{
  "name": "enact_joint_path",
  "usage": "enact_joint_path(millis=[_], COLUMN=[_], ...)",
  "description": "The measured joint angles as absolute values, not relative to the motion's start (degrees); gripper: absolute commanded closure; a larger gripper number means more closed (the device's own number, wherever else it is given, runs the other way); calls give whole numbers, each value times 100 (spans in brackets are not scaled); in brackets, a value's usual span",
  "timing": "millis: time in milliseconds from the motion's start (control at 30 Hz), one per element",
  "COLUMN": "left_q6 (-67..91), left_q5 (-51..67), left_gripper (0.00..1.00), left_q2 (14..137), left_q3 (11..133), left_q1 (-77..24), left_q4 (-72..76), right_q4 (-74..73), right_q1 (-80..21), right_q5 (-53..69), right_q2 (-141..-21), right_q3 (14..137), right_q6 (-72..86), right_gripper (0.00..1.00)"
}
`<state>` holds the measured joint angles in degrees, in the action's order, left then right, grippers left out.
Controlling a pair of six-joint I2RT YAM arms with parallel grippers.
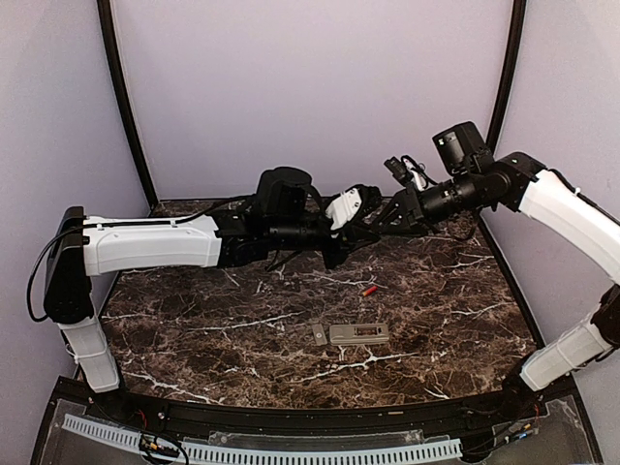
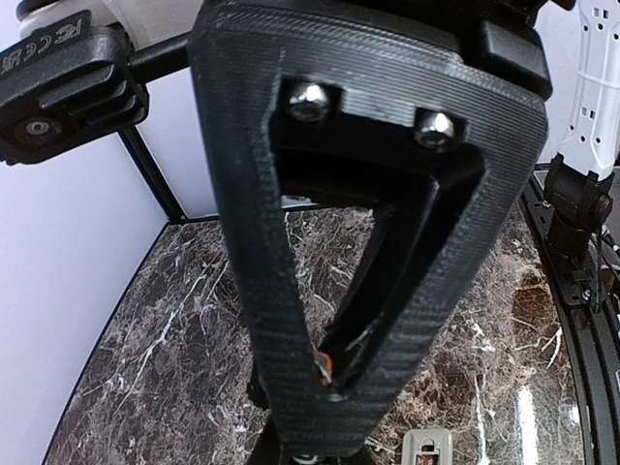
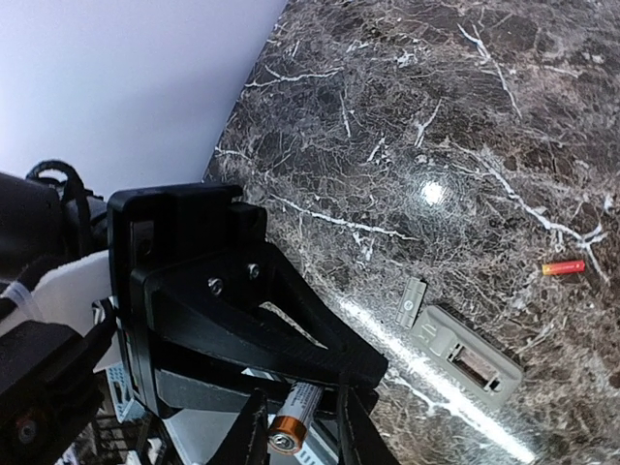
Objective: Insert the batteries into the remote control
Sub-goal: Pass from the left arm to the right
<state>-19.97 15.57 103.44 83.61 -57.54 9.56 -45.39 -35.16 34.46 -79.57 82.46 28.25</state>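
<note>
The remote control (image 1: 358,334) lies grey back up at the table's middle front, its battery recess open; it also shows in the right wrist view (image 3: 470,358). One red battery (image 1: 369,289) lies on the marble behind it. Both grippers meet in mid-air above the back of the table. My left gripper (image 1: 356,215) is shut on a second battery (image 3: 295,426) with a copper end and a pale body. My right gripper (image 3: 298,434) is open, with a finger on each side of that battery. In the left wrist view only the battery's tip (image 2: 325,368) shows between black fingers.
The small grey battery cover (image 1: 320,334) lies just left of the remote. The marble table (image 1: 194,329) is walled by pale panels at the back and sides. A black rail with a white cable strip (image 1: 291,450) runs along the near edge.
</note>
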Motion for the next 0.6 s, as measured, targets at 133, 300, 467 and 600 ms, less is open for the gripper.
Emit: enact_joint_path(millis=[133,300,467,600], left_q6=[-2001,-2036,-2038,-2012], left_q5=[1557,1538,1535,1503], left_gripper=[100,100,51,17], left_q2=[10344,10344,10344,10344], left_q3=[8361,8361,8361,8361], left_q1=[-5756,-5754,-5756,-5756], left_q4=[923,867,821,740], right_q4=[-4519,-4591,-4678,-4812], right_q1=[-3566,-3575,-3592,-3570], right_q5=[3391,3234,3183,3094], right_q2=[-7961,-7972,-8003,-8020], right_q3=[8252,8261,8302,8300], right_q6=[2797,2781,2731,2698], right_gripper=[91,100,100,100])
